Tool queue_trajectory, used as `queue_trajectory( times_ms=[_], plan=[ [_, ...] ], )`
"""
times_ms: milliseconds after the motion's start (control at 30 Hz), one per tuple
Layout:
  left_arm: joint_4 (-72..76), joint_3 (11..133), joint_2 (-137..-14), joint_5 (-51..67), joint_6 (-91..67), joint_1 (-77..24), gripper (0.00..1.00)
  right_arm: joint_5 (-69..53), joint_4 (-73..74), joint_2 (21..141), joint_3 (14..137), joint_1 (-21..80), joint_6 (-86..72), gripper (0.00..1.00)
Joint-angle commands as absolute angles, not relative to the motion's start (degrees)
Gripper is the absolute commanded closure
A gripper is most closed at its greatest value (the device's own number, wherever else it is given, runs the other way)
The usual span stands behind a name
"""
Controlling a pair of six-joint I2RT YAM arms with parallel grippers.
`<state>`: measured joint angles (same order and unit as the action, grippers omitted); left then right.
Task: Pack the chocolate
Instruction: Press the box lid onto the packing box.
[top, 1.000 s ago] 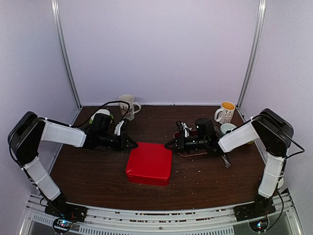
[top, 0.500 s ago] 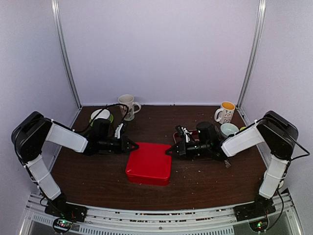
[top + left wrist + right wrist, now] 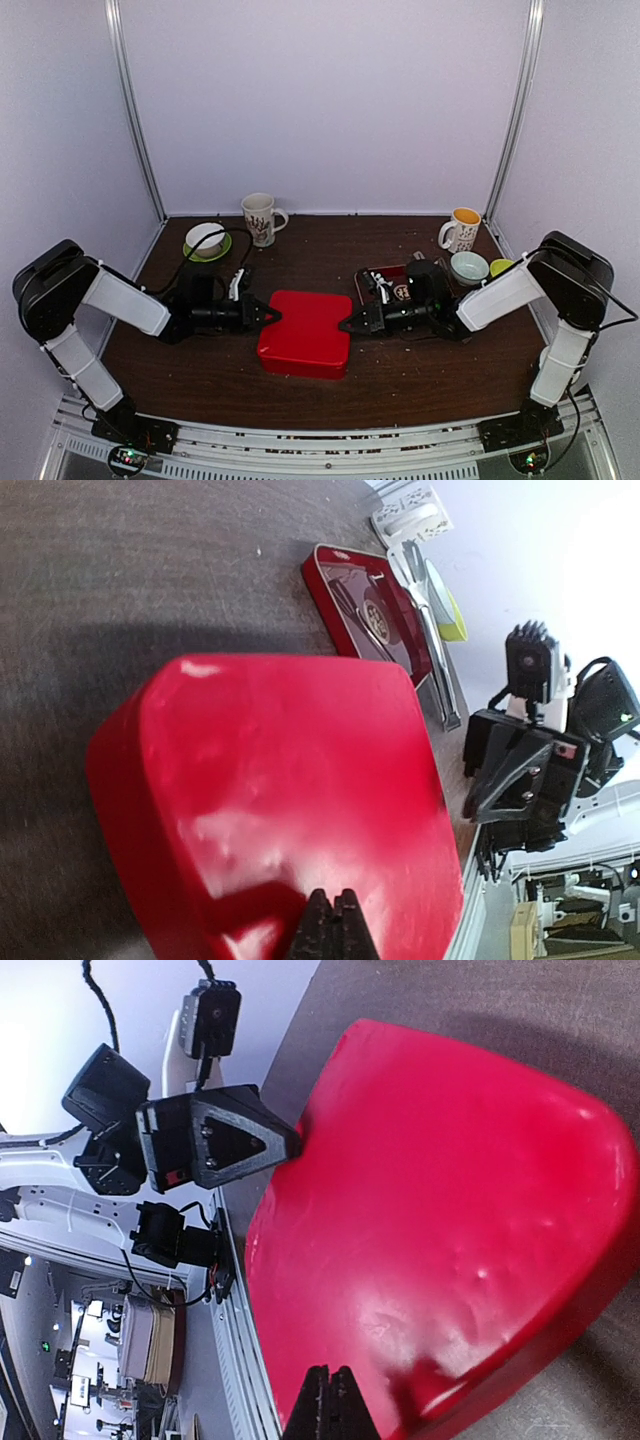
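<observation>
Closed box [image 3: 304, 333] sits mid-worktop [image 3: 200, 370], toward the near edge. Left gripper [image 3: 276, 317] stands at its left side and right gripper [image 3: 343, 326] at its right side, facing each other across it. Flat tray [image 3: 365, 608] lies behind and right of the box. Back left: mug [image 3: 260, 217], with bowl [image 3: 205, 238] on saucer [image 3: 188, 250] to its left. Back right: second mug [image 3: 462, 229], with second bowl [image 3: 468, 266] in front of it.

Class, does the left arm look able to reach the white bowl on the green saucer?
Probably yes: the white bowl sits uncovered behind and left of the left gripper, nothing standing between them.
</observation>
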<state>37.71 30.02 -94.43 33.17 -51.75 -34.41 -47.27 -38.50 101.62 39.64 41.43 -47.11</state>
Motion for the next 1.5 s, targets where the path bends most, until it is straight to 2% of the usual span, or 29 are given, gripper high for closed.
queue_trajectory(
  times_ms=[0,133,267,467,600,700,767,867,1000,1133,1267,1367,1467],
  plan=[
    [33.69,27.98,-88.19,30.73,-56.31,-36.46,1.00,-44.91,-36.34,105.67,38.32,41.83,-44.87,1.00],
    [27.44,26.92,-84.40,25.38,-54.82,-38.38,1.00,-45.94,-34.46,100.08,38.44,41.97,-44.80,1.00],
    [32.71,24.87,-91.86,27.60,-55.48,-38.52,1.00,-48.25,-35.80,94.07,37.67,42.90,-46.09,1.00],
    [29.05,25.67,-83.79,25.33,-56.56,-41.76,1.00,-45.31,-28.15,103.17,39.49,43.42,-40.62,1.00],
    [24.69,24.23,-77.97,22.02,-56.83,-43.55,1.00,-46.12,-29.39,99.45,38.43,43.62,-41.77,1.00],
    [28.78,19.87,-80.27,21.37,-58.23,-43.59,1.00,-48.72,-33.12,94.44,36.99,44.99,-44.06,1.00],
    [30.64,19.26,-83.18,22.13,-58.19,-43.79,1.00,-49.24,-29.97,92.48,37.40,46.90,-42.22,1.00],
    [31.09,19.29,-82.98,21.59,-58.46,-45.08,1.00,-46.14,-22.88,94.17,38.08,49.26,-37.07,1.00],
    [22.08,20.46,-73.90,17.82,-57.48,-47.13,1.00,-43.23,-22.98,100.70,37.35,49.25,-37.46,1.00],
    [16.12,19.31,-68.01,13.66,-57.47,-48.98,1.00,-39.65,-17.06,93.91,38.25,50.91,-34.53,1.00],
    [20.64,15.34,-73.36,13.75,-58.33,-49.05,1.00,-40.51,-18.50,86.46,37.32,51.42,-34.87,1.00],
    [19.11,18.90,-76.37,15.53,-55.93,-49.04,1.00,-34.73,-13.67,82.01,37.72,51.46,-31.13,1.00],
    [9.85,22.94,-71.74,11.48,-51.33,-48.62,1.00,-28.02,-6.58,77.97,38.89,50.42,-27.15,1.00]
  ],
)
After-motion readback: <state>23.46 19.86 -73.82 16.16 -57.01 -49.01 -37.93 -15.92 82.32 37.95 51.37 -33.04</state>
